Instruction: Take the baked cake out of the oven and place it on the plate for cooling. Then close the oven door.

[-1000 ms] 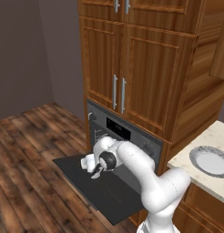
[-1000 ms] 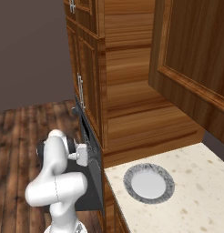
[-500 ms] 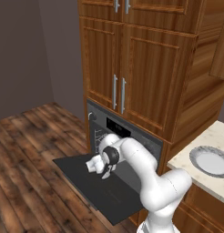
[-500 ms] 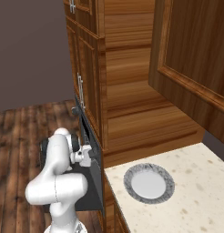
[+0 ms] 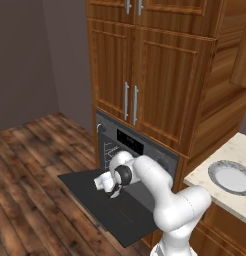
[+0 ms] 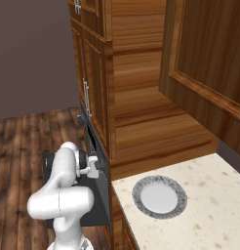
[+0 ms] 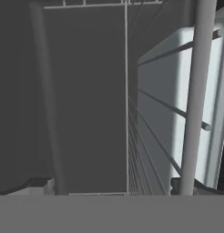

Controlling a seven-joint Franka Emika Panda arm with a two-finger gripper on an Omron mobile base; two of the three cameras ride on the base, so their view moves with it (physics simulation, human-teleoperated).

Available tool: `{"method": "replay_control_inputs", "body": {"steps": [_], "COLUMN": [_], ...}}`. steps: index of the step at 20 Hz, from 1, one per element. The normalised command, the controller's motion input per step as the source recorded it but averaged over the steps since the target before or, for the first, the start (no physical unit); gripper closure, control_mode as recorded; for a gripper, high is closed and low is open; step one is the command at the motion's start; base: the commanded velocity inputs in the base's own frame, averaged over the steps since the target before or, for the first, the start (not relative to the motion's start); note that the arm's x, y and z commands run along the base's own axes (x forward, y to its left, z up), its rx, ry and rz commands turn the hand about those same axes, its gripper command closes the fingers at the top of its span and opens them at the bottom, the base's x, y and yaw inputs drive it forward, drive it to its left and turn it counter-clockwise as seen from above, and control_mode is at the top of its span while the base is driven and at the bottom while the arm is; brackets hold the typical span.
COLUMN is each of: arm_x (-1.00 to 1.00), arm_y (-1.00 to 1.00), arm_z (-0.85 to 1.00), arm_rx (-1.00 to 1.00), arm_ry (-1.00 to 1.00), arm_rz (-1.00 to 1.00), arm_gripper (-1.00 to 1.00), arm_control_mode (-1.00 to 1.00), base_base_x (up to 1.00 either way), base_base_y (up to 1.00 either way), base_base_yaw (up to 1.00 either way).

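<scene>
brown wooden cabinets (image 5: 160,80) fill the wall, tallest thing in the left base view, with two vertical silver handles (image 5: 130,102) at the middle. below them sits the black oven (image 5: 140,160), its display panel at about 6 o'clock from the handles and a round knob (image 5: 100,128) at the panel's 9 o'clock end. the oven door (image 5: 102,205) lies dropped open and flat, reaching toward 7 o'clock over the dark plank floor (image 5: 30,160). the white arm (image 5: 160,190) rises from 5 o'clock and bends over the door toward the oven mouth. a pale speckled counter (image 6: 205,219) stands at 3 o'clock of the oven, and on it rests the plate (image 6: 159,197), bare in its white centre. the gripper (image 5: 111,189) hangs just above the door at the oven opening, jaws spread wide, holding nothing. in the hand view, wire rack bars (image 7: 196,91) cross a pale tray (image 7: 177,86) at 2 o'clock, inside the dark oven cavity. i cannot tell where the cake is.
</scene>
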Motion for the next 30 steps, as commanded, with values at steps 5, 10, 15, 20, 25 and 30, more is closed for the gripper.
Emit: {"method": "replay_control_inputs", "body": {"steps": [5,10,15,20,25,30], "arm_x": [0.09,0.00,0.07,0.06,0.00,-0.21], "arm_y": [-0.16,-0.20,-0.28,-0.31,-0.14,0.04], "arm_z": [0.08,-0.01,-0.03,-0.22,-0.45,-0.55], "arm_rx": [0.13,0.13,0.07,0.06,0.07,0.10], "arm_ry": [0.00,0.00,0.00,0.00,0.00,0.00], "arm_rz": [0.01,0.05,0.07,0.08,0.11,0.15], "arm_gripper": [-1.00,-1.00,1.00,1.00,1.00,1.00], "arm_control_mode": [-1.00,-1.00,-1.00,-1.00,-1.00,-1.00], "base_base_x": [0.00,0.00,0.00,0.00,0.00,0.00], "base_base_y": [0.00,0.00,0.00,0.00,0.00,0.00], "base_base_yaw": [0.00,0.00,0.00,0.00,0.00,0.00]}}
